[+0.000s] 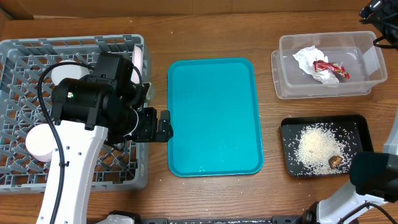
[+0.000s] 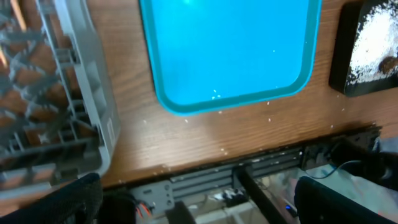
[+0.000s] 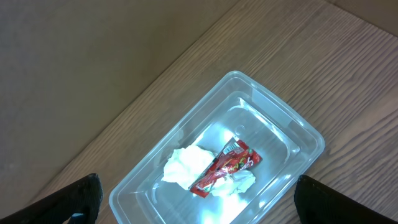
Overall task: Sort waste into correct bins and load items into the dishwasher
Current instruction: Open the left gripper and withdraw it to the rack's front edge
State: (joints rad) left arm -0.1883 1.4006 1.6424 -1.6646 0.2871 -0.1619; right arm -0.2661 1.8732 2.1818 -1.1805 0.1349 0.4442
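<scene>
1. One clear tub point(image 1: 283, 84), upper right, holds one crumpled napkin point(image 1: 306, 58) and one red wrapper point(image 1: 331, 68).
2. One black tray point(image 1: 357, 127), lower right, holds scattered rice grains point(image 1: 317, 144) and one brown scrap point(image 1: 336, 161).
3. One grey rack point(image 1: 18, 50), at left, shows two round white dishes point(image 1: 62, 72) and one plate point(image 1: 138, 55) on edge. The left arm hides the rest.
4. The left gripper point(image 2: 198, 186) and right gripper point(image 3: 196, 186) are both spread and hold nothing.

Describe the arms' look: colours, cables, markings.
Left arm: white links, bulky black joint housings, a black cable looping alongside, and a small green light on one housing. Right arm, mostly out of frame: the same white link and black housing. Jaws are black in both wrist views. No lettering is visible.
</scene>
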